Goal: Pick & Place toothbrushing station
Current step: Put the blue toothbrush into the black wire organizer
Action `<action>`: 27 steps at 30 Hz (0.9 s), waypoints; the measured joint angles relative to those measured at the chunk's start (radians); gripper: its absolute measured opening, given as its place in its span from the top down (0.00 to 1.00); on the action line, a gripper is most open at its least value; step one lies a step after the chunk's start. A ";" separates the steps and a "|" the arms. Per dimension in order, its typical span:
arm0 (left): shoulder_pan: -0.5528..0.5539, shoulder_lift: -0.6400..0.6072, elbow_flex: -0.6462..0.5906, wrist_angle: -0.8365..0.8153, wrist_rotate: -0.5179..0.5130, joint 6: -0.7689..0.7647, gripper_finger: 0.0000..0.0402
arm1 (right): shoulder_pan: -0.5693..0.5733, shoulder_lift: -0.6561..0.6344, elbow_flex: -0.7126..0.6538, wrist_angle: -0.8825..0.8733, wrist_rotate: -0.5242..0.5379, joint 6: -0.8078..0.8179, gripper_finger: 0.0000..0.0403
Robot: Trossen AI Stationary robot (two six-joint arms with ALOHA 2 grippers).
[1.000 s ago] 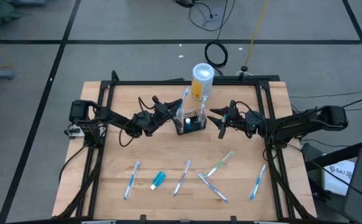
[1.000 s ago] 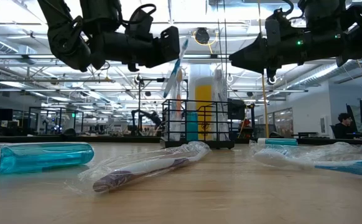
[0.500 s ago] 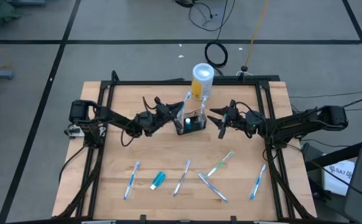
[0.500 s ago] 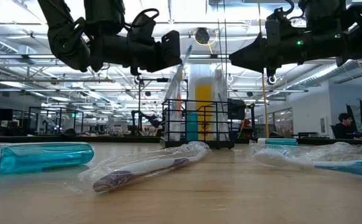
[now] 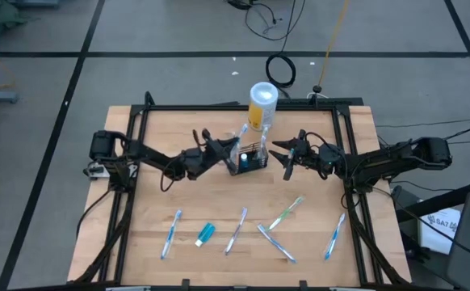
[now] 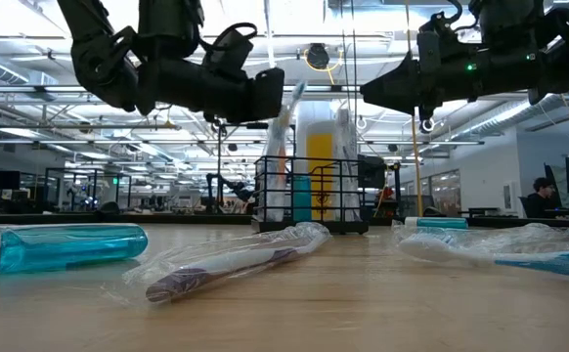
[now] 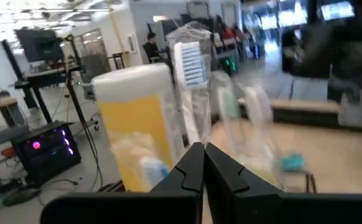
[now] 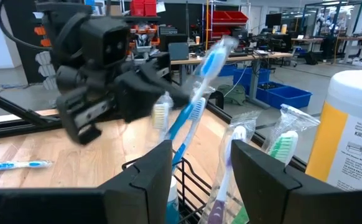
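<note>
The toothbrushing station, a low black wire basket [image 5: 251, 161] [image 6: 310, 194], stands at the middle of the table with wrapped toothbrushes upright in it [image 8: 285, 144]. My left gripper [image 5: 225, 152] [image 6: 271, 95] sits just left of the basket, shut on a wrapped blue-and-white toothbrush [image 5: 242, 135] [image 7: 188, 68] that slants up over it. My right gripper [image 5: 286, 153] [image 8: 199, 177] waits right of the basket, level, open and with nothing between its fingers. My left gripper pinches the wrapped toothbrush's shaft [image 7: 197, 134] below the bristle head, between its two fingers. The fingers come level from the table's left and lie across the brush. The brush stands tilted, head up [image 6: 297, 90], and its lower end reaches down into the basket [image 8: 176, 152].
A white-and-yellow canister [image 5: 262, 103] stands just behind the basket. Several wrapped toothbrushes [image 5: 237, 229] [image 5: 334, 236] and a teal tube [image 5: 205, 234] lie on the near half of the table. Black frame rails [image 5: 130, 186] run along the table's sides.
My left gripper has moved a little toward the basket and down, tipping as it went, still shut on the toothbrush. The brush's head has sunk and leaned farther over the basket. My right arm has kept still.
</note>
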 joint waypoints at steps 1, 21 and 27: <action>-0.009 0.000 0.000 -0.010 -0.004 0.018 0.99 | 0.000 0.000 0.000 0.000 0.000 0.000 0.61; -0.147 0.000 0.000 -0.114 -0.371 0.152 0.98 | 0.000 0.000 0.000 0.000 0.000 0.011 0.61; -0.173 -0.001 0.000 -0.184 -0.364 0.100 0.97 | 0.000 0.000 0.000 0.000 0.000 0.011 0.61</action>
